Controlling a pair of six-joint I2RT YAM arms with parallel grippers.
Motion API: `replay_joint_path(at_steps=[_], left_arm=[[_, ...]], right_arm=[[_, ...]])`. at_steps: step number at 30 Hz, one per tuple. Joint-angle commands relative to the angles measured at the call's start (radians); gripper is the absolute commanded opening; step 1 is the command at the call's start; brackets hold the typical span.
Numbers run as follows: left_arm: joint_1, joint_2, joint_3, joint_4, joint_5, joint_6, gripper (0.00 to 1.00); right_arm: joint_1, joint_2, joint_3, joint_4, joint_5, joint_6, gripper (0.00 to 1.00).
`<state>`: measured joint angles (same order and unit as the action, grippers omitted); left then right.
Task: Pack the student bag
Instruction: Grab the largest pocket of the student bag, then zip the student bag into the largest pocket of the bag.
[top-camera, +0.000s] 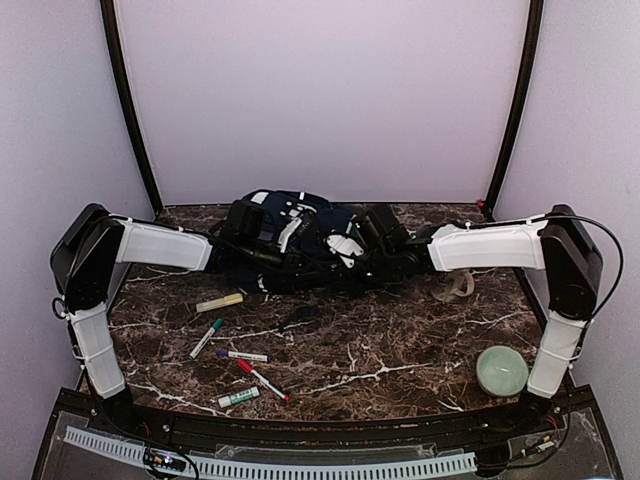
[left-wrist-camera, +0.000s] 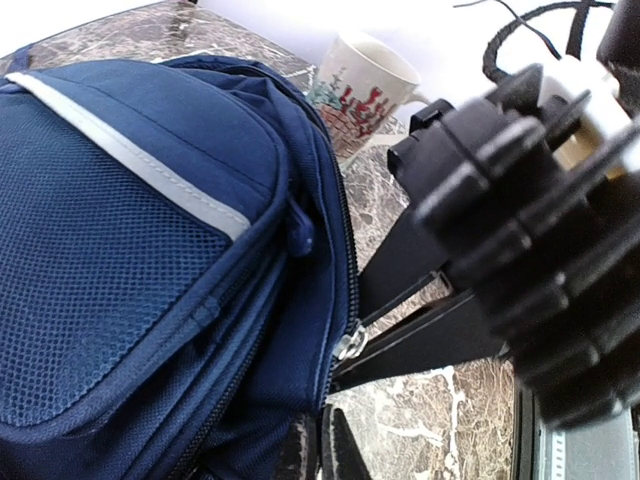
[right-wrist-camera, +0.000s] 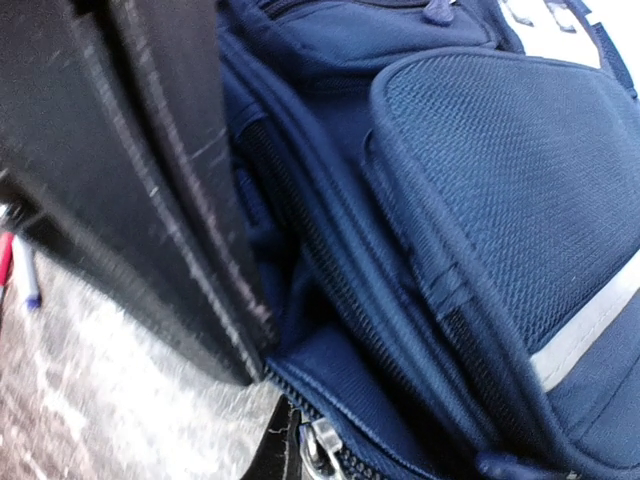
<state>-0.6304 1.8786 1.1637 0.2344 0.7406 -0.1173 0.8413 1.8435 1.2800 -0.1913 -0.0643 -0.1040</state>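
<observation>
The student bag (top-camera: 300, 240) lies at the back middle of the table, navy with grey stripes (left-wrist-camera: 130, 250). My left gripper (top-camera: 275, 262) comes in from the left and is shut on the bag's fabric edge beside the zip (left-wrist-camera: 320, 450). From the right, my right gripper (top-camera: 350, 265) has its black fingers (left-wrist-camera: 420, 340) closed on the metal zipper pull (left-wrist-camera: 350, 343). In the right wrist view the zipper pull (right-wrist-camera: 318, 445) sits at the bottom edge next to my right gripper (right-wrist-camera: 298, 452). The left gripper's fingers (right-wrist-camera: 150, 200) fill that view's left side.
Several markers lie in front of the bag: a yellow highlighter (top-camera: 220, 302), a green marker (top-camera: 205, 340), a purple one (top-camera: 243, 355) and a red one (top-camera: 262, 378). A green bowl (top-camera: 501, 370) sits front right. A patterned mug (left-wrist-camera: 365, 85) stands right of the bag.
</observation>
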Motion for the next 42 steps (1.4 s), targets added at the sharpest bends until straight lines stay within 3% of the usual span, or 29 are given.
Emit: replay_joint_path(at_steps=[1,12,16,20,32,39,40,42], left_arm=[[-0.030,-0.056,0.043,-0.036,0.029,0.065,0.00],[-0.054,-0.114,0.013,-0.150,-0.179,0.285,0.00],[-0.115,-0.137,-0.015,-0.205,-0.342,0.451,0.00],[-0.172,-0.158,-0.056,-0.212,-0.489,0.534,0.00],[-0.179,-0.192,-0.089,-0.286,-0.642,0.641,0.00],[-0.209,-0.165,-0.079,-0.257,-0.536,0.619,0.00],[-0.216,-0.156,-0.075,-0.250,-0.527,0.605,0.01],[-0.231,-0.144,-0.071,-0.226,-0.524,0.579,0.17]], right_arm=[[-0.029,-0.110,-0.044,-0.036,-0.087,-0.031,0.00],[-0.144,-0.119,-0.092,-0.241,-0.293,-0.028,0.00],[-0.193,-0.075,-0.037,-0.345,-0.444,-0.042,0.00],[-0.203,-0.095,-0.048,-0.380,-0.482,-0.057,0.00],[-0.259,-0.041,-0.067,-0.478,-0.472,-0.105,0.00],[-0.259,-0.071,-0.056,-0.433,-0.431,-0.116,0.04],[-0.259,-0.073,-0.049,-0.431,-0.424,-0.119,0.04],[-0.259,-0.073,-0.034,-0.434,-0.432,-0.129,0.03]])
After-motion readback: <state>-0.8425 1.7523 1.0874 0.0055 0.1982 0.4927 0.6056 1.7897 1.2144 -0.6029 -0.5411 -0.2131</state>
